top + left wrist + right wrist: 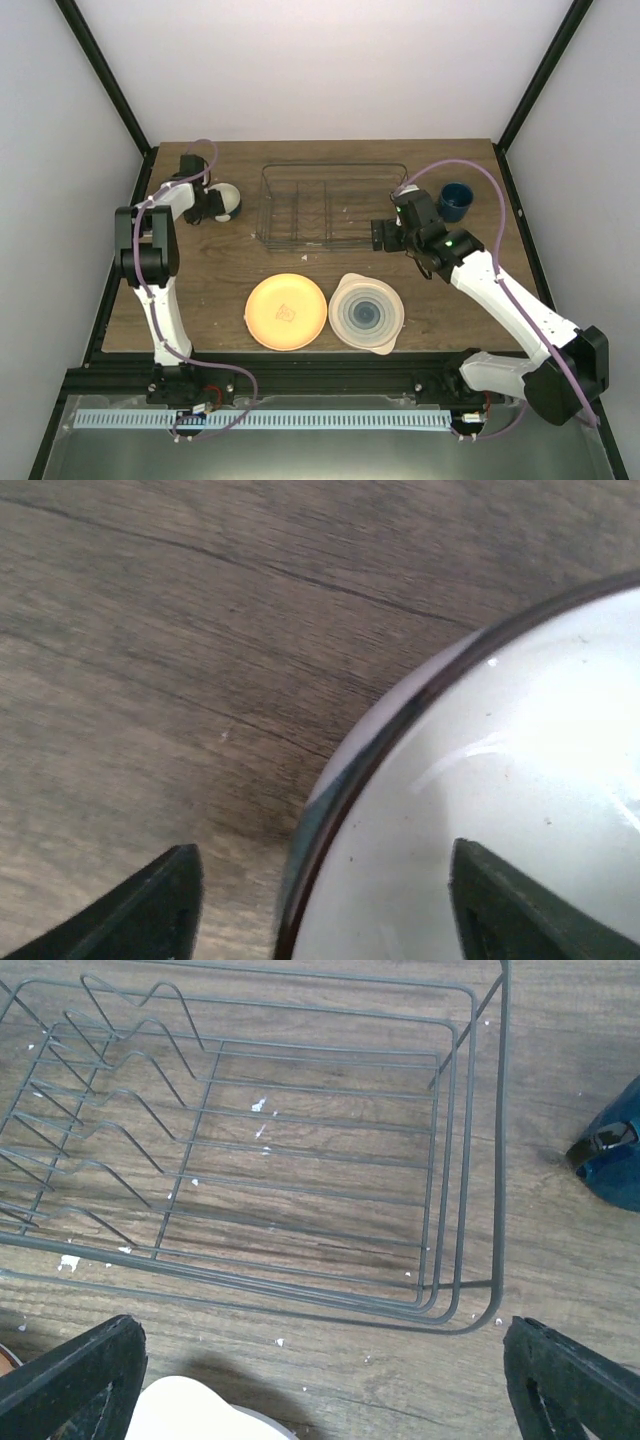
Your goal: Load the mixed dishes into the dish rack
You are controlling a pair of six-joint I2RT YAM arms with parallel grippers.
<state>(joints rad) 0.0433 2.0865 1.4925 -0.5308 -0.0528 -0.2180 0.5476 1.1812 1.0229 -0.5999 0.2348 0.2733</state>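
The small white bowl with a dark rim lies on the table at the back left. It fills the right part of the left wrist view. My left gripper is open and straddles the bowl's rim, one finger outside and one over the inside. The wire dish rack is empty. My right gripper is open and empty, just in front of the rack's near right corner. The orange plate and the pale blue-ringed plate lie flat at the front. The dark blue mug stands right of the rack. The striped plate is out of view.
White crumbs dot the wooden table around and under the rack. Black frame posts rise at the back corners, and white walls close in the sides and back.
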